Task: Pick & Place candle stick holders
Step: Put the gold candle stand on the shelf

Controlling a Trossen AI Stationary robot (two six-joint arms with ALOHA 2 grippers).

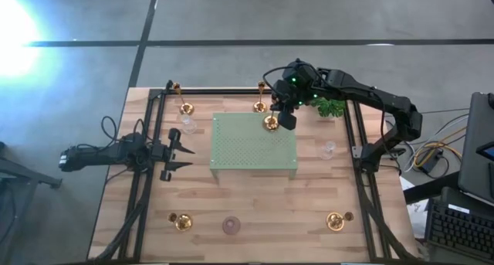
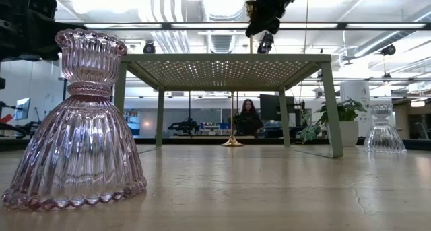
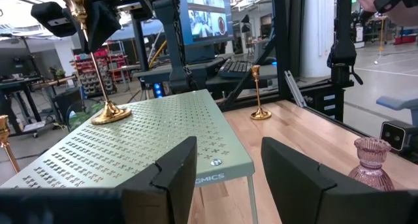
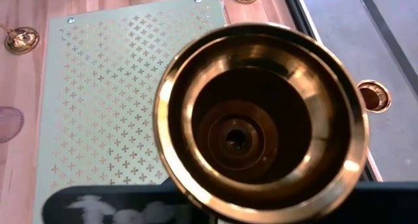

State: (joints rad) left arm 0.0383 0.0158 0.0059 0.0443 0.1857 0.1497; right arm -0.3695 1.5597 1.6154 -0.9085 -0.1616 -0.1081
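The left gripper [image 1: 179,151] is held well above the table [image 1: 255,199] at its left side, just left of the pale green perforated tray [image 1: 255,141], jaws apart with nothing between them. Beyond it, near the table's far-left corner, stands one brass holder [image 1: 175,88] [image 1: 186,107], with a clear glass holder [image 1: 187,124] just in front of it. Along the near edge sit another brass holder [image 1: 182,221] and, to its right, the pinkish glass holder [image 1: 231,225].

The tray stands in the middle of the table. On its far right part a brass candle stick holder [image 1: 271,123] stands upright with its base on the perforated top. The right gripper [image 1: 284,109] is at this holder's cup, jaws clamped on it, as the left wrist view shows. A further brass holder [image 1: 260,106] stands on the wood just behind the tray.

A green leafy sprig [image 1: 332,107] lies right of that gripper. A second clear glass holder [image 1: 329,150] sits right of the tray, and a last brass holder [image 1: 335,220] stands near the front-right corner.
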